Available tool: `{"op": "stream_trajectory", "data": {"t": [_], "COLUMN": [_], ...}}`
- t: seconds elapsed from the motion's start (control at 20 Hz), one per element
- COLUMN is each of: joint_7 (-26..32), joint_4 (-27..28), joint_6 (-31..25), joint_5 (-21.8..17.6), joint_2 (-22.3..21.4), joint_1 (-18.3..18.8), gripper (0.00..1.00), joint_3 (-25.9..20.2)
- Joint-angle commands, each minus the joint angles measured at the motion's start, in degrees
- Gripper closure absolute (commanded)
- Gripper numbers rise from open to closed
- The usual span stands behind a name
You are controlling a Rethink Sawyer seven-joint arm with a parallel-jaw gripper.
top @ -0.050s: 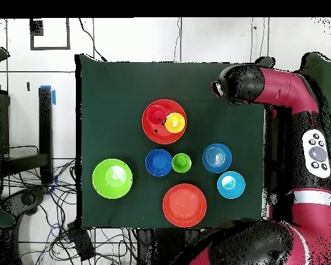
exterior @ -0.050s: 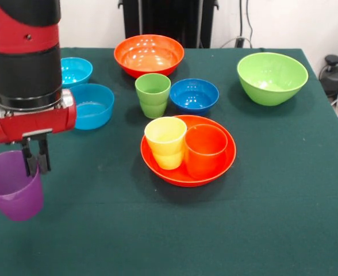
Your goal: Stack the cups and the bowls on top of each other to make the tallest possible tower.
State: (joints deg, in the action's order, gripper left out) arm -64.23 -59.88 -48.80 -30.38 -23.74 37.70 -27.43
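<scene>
My gripper [exterior @ -0.050s: 35,160] is at the table's left side in the front view, shut on the right rim of the purple cup [exterior @ -0.050s: 12,190], which leans slightly. I cannot tell whether its base touches the cloth. A shallow orange bowl [exterior @ -0.050s: 157,165] mid-table holds the yellow cup [exterior @ -0.050s: 165,142] and the orange cup [exterior @ -0.050s: 205,150] side by side. The green cup [exterior @ -0.050s: 153,95] stands upright beside the dark blue bowl [exterior @ -0.050s: 194,95]. In the overhead view the arm's wrist [top @ -0.050s: 241,83] covers the gripper and the purple cup.
Two light blue bowls [exterior @ -0.050s: 75,71] [exterior @ -0.050s: 91,105] sit behind the gripper. A second orange bowl [exterior @ -0.050s: 149,54] is at the far edge and a lime green bowl [exterior @ -0.050s: 272,77] at the far right. The table is covered in dark green cloth [exterior @ -0.050s: 244,218].
</scene>
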Motion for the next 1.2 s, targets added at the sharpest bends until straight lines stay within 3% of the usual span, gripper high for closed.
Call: {"op": "stream_trajectory", "data": {"t": [0.05, 0.6, 1.2], "joint_7": [-2.37, -3.25, -8.31], "joint_4": [-8.29, -8.32, -13.42], "joint_6": [2.29, 0.75, 5.01], "joint_5": [1.06, 2.84, 3.78], "joint_2": [-3.10, -4.26, -8.14], "joint_1": [-3.17, -5.96, -8.22], "gripper": [1.00, 1.00, 1.00], "joint_3": [-1.11, -0.17, 1.81]}}
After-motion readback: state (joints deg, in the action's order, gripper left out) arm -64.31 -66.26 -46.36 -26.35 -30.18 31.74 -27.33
